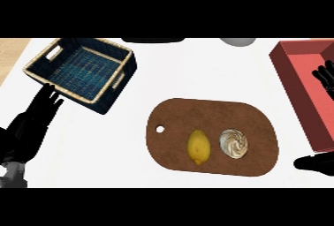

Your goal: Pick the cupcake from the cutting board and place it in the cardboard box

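Note:
A cupcake [233, 143] with swirled pale frosting stands on the right half of the brown oval cutting board [209, 114]. A reddish open box [301, 92] lies along the right edge, just beyond the board. My right hand [324, 76] shows at the far right over the box's inside, its fingers straight and holding nothing; most of it is cut off, and a dark part of it [314, 163] shows lower right, near the board's corner. My left hand [40, 110] rests open at the left edge, fingers up, far from the cupcake.
A yellow lemon [198, 147] lies on the board just left of the cupcake. A dark blue woven basket [104, 95] with tan rims sits at the upper left. A grey round object [238, 41] and a dark one [153, 39] peek in at the top edge.

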You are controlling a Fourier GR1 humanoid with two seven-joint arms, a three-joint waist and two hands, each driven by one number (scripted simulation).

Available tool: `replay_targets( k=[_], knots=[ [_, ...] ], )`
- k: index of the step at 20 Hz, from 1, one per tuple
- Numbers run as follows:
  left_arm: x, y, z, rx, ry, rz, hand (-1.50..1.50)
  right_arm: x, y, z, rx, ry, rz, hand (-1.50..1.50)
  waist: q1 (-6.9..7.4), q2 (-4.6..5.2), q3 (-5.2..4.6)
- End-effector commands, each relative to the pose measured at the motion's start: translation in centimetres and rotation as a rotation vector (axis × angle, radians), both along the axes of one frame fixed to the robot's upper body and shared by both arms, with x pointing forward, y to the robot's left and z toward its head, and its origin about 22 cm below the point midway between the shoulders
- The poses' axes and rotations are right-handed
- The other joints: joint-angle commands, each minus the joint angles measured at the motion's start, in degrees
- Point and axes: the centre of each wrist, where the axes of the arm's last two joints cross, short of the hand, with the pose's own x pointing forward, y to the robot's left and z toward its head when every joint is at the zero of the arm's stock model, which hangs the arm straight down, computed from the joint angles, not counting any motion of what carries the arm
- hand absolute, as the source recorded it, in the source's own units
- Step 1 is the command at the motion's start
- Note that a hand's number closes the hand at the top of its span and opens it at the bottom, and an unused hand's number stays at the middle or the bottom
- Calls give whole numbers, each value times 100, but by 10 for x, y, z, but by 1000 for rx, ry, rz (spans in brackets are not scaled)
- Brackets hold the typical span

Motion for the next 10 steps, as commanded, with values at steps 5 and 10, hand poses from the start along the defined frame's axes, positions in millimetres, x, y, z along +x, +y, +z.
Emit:
replay_targets(
  k=[5, 10],
  knots=[
    [-8, -1, -4, -21, 11, -2, 0, -18, 20, 53, -660, 105, -55, -150, 85, 1, -16],
    [-4, -6, 4, -11, 0, -10, 0, -31, 55, 69, -856, 221, -68, -150, 88, 19, -6]
  ],
)
